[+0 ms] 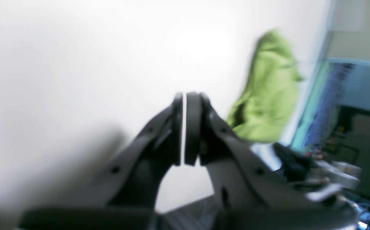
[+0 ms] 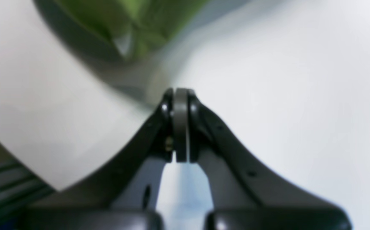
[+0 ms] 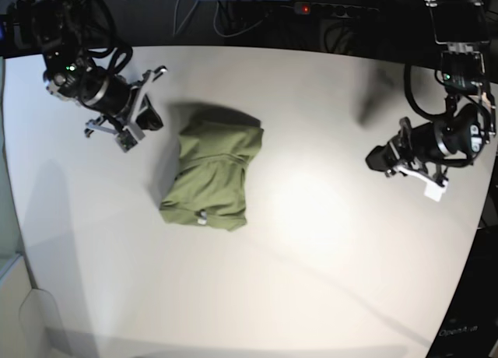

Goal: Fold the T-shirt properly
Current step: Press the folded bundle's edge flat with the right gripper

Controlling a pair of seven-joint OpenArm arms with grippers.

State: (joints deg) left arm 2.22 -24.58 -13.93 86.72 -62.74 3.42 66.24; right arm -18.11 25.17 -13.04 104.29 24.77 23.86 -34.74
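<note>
Table (image 3: 311, 264) bare all around T-shirt (image 3: 210, 175), the only obstacle on it. Right gripper (image 3: 152, 121) just beside shirt's edge; left gripper (image 3: 377, 157) well apart, open path between.

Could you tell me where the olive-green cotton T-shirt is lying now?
In the base view the olive-green cotton T-shirt lies bunched left of centre on the white table.
</note>
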